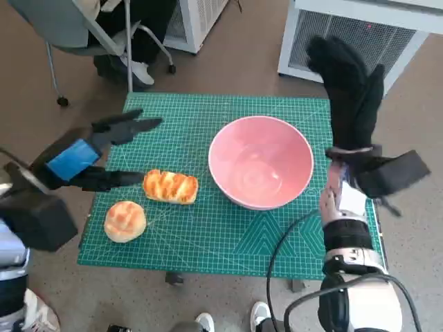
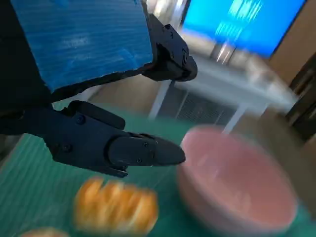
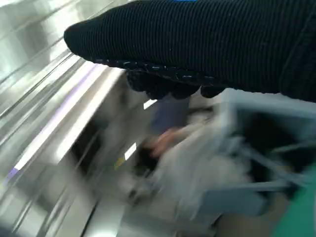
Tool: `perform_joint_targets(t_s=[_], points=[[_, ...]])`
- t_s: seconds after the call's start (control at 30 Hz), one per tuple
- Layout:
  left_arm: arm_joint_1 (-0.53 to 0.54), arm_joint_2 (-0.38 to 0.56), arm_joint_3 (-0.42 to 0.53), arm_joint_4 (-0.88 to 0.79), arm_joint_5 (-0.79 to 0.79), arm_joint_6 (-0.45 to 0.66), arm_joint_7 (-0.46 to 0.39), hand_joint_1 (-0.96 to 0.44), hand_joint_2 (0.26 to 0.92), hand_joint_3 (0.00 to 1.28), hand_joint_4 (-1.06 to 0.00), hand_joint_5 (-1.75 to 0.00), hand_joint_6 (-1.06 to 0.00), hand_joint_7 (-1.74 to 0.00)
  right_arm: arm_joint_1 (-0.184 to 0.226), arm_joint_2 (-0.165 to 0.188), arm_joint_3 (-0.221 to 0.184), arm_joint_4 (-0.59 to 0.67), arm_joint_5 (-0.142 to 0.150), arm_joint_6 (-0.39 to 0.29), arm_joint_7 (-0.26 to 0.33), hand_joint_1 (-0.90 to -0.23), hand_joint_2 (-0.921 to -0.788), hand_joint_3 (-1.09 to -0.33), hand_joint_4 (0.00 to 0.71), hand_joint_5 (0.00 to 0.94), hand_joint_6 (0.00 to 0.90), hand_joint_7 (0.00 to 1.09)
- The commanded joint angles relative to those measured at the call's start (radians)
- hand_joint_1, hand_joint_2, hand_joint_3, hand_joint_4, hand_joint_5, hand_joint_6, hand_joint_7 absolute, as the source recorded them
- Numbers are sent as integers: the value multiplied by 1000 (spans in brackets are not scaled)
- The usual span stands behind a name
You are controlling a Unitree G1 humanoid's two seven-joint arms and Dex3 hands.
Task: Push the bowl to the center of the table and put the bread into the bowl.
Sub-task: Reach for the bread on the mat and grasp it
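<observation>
Here the left hand [image 1: 97, 153], fingers spread and holding nothing, hovers beside the long bread [image 1: 170, 187], which could skid off toward the bowl [image 1: 260, 162] if clipped sideways.

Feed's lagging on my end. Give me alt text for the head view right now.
A pink bowl sits empty on a green mat, right of center, with a ridged loaf and a round bun to its left. The open left hand hovers by the loaf; the gloved right hand is raised beside the bowl.

left hand [image 2: 98, 98] open above blurred bread [image 2: 116, 210], beside pink bowl [image 2: 237, 182]
</observation>
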Motion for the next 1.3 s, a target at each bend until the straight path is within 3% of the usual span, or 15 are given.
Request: perform_joint_targets(t_s=[0.03,0.23,0.53,0.9,1.03,1.2,1.3], points=[[-56,33,-91,-8,71,113,-67,-454,879,7,-286,-14,-456,-26,85,-12,37,-135,52,-1,72,-596,-921,-814,287,28,-1,767],[-113,19,-203,48,172,199,-112,-419,862,0,-308,-15,-461,-28,151,-14,74,-310,78,36,77,-604,-921,-822,280,26,-1,765],[-149,-47,-325,140,296,227,-81,-412,854,0,-313,-7,-459,-25,214,-15,106,-463,58,74,38,-581,-921,-835,267,26,-1,791],[-153,-138,-362,258,346,169,20,-382,848,0,-317,-4,-447,-19,247,-19,121,-527,11,86,-17,-597,-921,-798,262,36,-1,807],[-157,-158,-380,304,365,138,52,-359,845,0,-341,-13,-447,-19,254,-23,125,-536,8,87,-30,-600,-921,-796,260,39,-1,808],[-159,-183,-397,350,395,125,90,-300,842,0,-403,-33,-487,-40,257,-22,129,-539,9,91,-41,-596,-921,-787,257,48,-1,795],[-155,-189,-402,366,409,113,115,-235,842,0,-505,-55,-558,-88,259,-22,132,-541,10,94,-44,-594,-921,-783,258,55,-1,791]])
